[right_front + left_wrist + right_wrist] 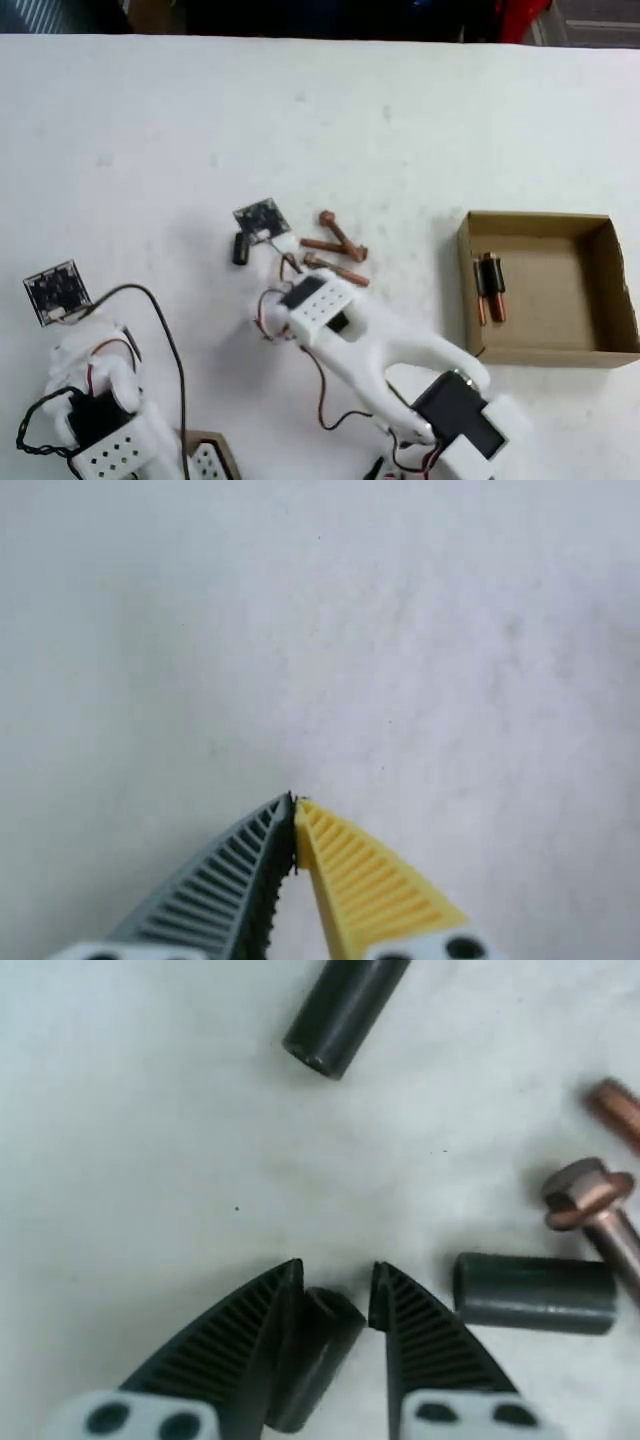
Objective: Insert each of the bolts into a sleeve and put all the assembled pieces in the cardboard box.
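Black right tool (337, 1266) hangs low, part-open astride a sleeve (318, 1352); left tool (293, 802) closed, empty.

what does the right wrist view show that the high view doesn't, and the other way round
Right wrist view: the right hand open, a black sleeve inside it, and another sleeve lying beside a bolt head. High view: the cardboard box with assembled pieces inside, plus the left arm. Both: copper bolts and a loose sleeve on the white table.
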Robot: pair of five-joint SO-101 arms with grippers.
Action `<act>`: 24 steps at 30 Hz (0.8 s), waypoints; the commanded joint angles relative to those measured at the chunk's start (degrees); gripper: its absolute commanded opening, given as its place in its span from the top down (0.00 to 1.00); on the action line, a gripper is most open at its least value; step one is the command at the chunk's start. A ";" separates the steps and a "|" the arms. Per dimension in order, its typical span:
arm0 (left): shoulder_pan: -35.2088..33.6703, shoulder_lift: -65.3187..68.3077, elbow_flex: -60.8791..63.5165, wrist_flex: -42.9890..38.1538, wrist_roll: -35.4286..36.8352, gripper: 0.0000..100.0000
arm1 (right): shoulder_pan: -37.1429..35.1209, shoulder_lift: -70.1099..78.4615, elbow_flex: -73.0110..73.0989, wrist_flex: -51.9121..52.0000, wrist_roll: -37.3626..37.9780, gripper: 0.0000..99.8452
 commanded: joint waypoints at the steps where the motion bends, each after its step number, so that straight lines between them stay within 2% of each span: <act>1: -0.75 -0.48 -0.09 0.53 -0.44 0.98 | 2.51 -0.92 -6.68 5.93 8.44 0.89; 6: -0.75 -0.48 -0.09 0.53 -0.44 0.98 | 2.59 -0.75 -8.97 10.42 18.90 0.89; 11: -0.75 -0.48 -0.09 0.53 -0.44 0.98 | 2.33 -1.27 -9.14 10.59 19.43 0.89; 13: -0.75 -0.48 -0.09 0.53 -0.44 0.98 | 2.07 -1.27 -9.14 10.51 13.10 0.89; 16: -0.75 -0.48 -0.09 0.53 -0.44 0.98 | 0.92 -1.27 -9.58 10.24 -0.70 0.89; 21: -0.75 -0.48 -0.09 0.53 -0.44 0.98 | -0.75 -1.36 -13.54 12.88 -5.71 0.89; 24: -0.75 -0.48 -0.09 0.53 -0.44 0.98 | -0.31 -1.36 -16.00 15.25 -13.45 0.89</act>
